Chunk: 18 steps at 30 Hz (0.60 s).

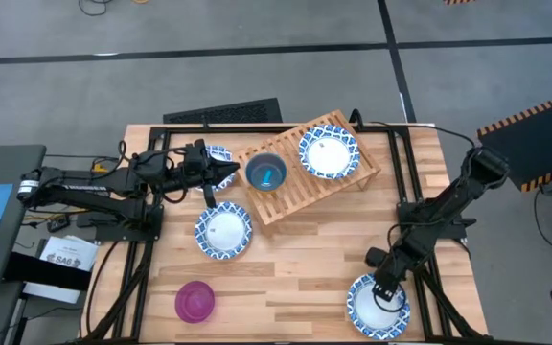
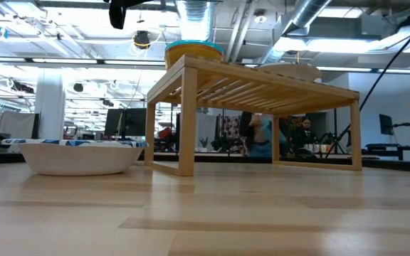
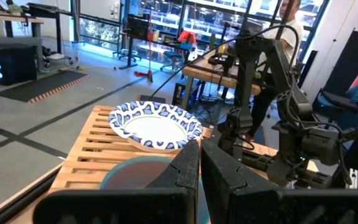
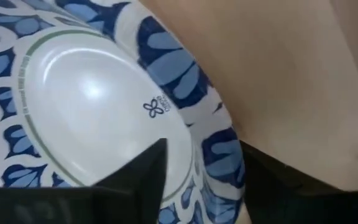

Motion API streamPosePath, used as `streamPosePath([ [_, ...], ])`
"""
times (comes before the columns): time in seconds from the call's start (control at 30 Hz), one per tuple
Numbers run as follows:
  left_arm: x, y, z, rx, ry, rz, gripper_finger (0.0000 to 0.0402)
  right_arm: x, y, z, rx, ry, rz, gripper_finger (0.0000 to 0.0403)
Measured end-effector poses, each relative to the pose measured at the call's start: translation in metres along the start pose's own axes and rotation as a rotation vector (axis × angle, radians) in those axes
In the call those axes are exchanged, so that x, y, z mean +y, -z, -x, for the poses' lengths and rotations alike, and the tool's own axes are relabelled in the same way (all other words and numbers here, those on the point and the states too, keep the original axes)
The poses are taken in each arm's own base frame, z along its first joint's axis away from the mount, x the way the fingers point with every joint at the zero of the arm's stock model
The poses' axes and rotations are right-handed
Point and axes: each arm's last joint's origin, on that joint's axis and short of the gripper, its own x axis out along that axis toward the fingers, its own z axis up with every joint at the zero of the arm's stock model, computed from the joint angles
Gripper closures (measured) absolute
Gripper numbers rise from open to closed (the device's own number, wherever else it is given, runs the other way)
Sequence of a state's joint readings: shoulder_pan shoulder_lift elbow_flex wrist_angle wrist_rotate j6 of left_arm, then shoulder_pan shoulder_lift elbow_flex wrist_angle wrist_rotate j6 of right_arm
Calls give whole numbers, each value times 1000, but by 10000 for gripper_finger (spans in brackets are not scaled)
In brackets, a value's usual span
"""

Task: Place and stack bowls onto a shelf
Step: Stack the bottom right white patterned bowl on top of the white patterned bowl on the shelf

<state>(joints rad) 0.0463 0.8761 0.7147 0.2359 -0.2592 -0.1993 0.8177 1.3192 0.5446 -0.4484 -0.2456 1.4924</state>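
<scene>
On the left of the high view, the left end effector (image 1: 226, 172) hangs at the shelf's (image 1: 290, 196) left end, just beside the teal bowl (image 1: 266, 173) that sits on the slats. Its fingers (image 3: 188, 171) are closed together and hold nothing. A patterned bowl (image 1: 218, 155) lies partly under that arm, and another (image 1: 224, 231) sits on the table (image 1: 295, 268) just in front of the shelf, with the purple bowl (image 1: 195, 301) well apart toward the near left corner. One patterned bowl (image 1: 330, 153) already rests on the shelf's right half.

At the near right corner, the right end effector (image 1: 384, 287) is down on the fourth patterned bowl (image 1: 378, 306). Its wrist view shows the blue rim (image 4: 222, 155) lying between the spread fingers (image 4: 142, 171), one inside the bowl and one outside, not yet pinched. The shelf lies up and to the left of this bowl, so I judge the right arm the nearer one to carry it there.
</scene>
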Motion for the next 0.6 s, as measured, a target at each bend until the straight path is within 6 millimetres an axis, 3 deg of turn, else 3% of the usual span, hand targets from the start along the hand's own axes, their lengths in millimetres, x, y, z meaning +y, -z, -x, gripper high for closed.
streamPosePath([
  [0.23,0,-1,0,-8,2,2,401,7,2,12,45,-119,86,381],
  [0.43,-1,-5,0,-52,10,3,401,22,-2,49,0,-448,156,381],
  [0.6,-1,-5,0,-52,10,-7,401,45,-23,102,-174,-796,168,383],
])
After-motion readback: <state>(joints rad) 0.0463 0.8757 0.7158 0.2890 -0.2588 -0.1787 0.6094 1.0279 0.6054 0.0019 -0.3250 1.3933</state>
